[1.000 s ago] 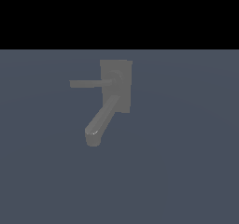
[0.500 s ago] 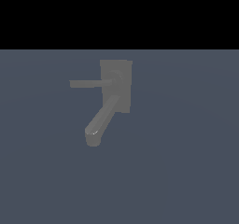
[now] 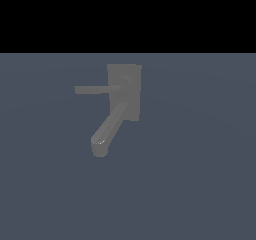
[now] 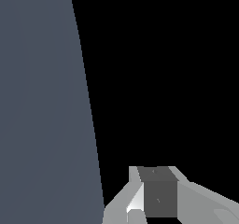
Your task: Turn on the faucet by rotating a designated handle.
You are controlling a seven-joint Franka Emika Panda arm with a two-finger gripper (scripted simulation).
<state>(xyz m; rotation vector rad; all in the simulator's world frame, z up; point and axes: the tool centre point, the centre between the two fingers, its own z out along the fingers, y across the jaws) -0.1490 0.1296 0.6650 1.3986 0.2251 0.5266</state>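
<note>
the claw [image 4: 154, 204] shows only in the wrist view, and only in part: pale finger shapes around a dark block, cut off by the frame edge. i cannot tell whether the fingers are apart or together. nothing is held that i can see. the wrist camera looks past the edge of the blue-grey surface [image 4: 46, 101] into blackness, so the faucet is not in its sight at all, and the arm does not appear in the exterior view.

the faucet [image 3: 125, 91] sits around the middle of the surface, a little toward its far edge. its handle [image 3: 95, 89] is a thin flat bar running from the hub toward the exterior view's left, while the thick spout [image 3: 107, 131] slants down toward the near edge.

the main risk, as i judge it, is the approach: with the fixture out of the wrist camera's sight, the claw could come in misaligned. the spout and handle leave the same back plate, so a poor line might push the spout instead, or slip off the slim bar without turning it.
</note>
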